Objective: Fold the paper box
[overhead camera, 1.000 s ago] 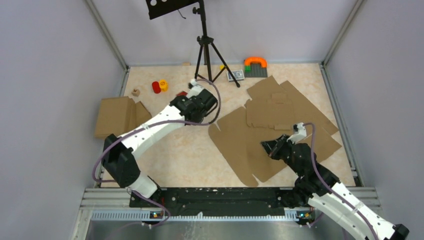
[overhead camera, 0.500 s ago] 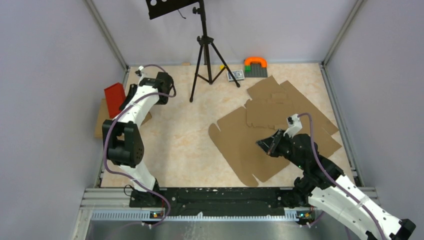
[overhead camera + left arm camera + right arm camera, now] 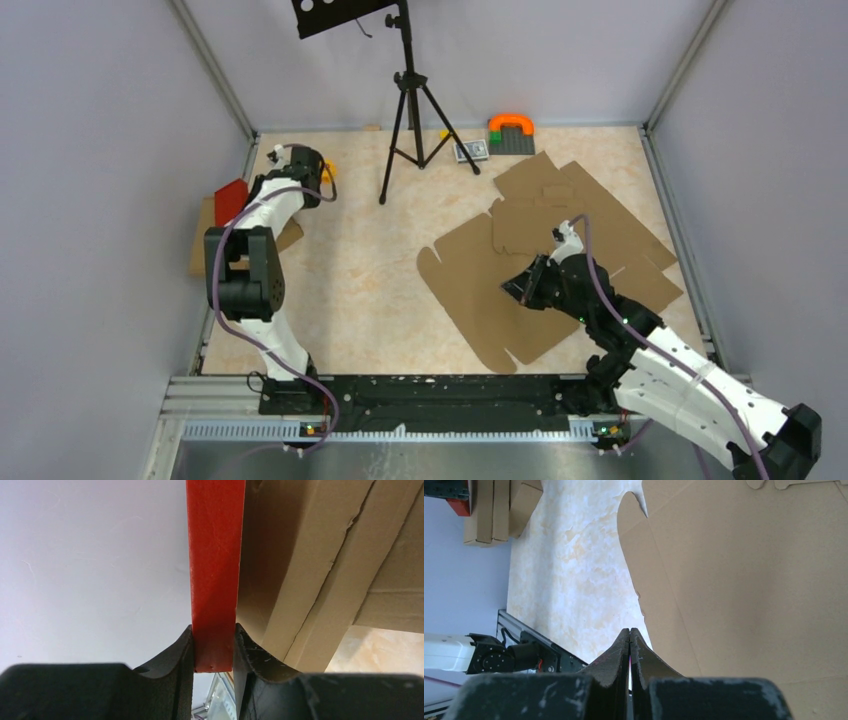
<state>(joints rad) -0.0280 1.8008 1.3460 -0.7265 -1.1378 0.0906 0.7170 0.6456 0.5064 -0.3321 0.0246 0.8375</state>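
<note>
Edgewise, the left pincer (image 3: 213, 632) clamps the thin red paper box (image 3: 215, 555); the right pincer (image 3: 630, 635) is together above brown cardboard (image 3: 749, 580).

I see the red box (image 3: 215, 570) as thin, smooth matt card. The brown cardboard (image 3: 749, 580) looks dull, fibrous, rough-edged. My counter (image 3: 370, 290) has a smooth marbled finish; the black jaws look matt, scuffed plastic.
</note>
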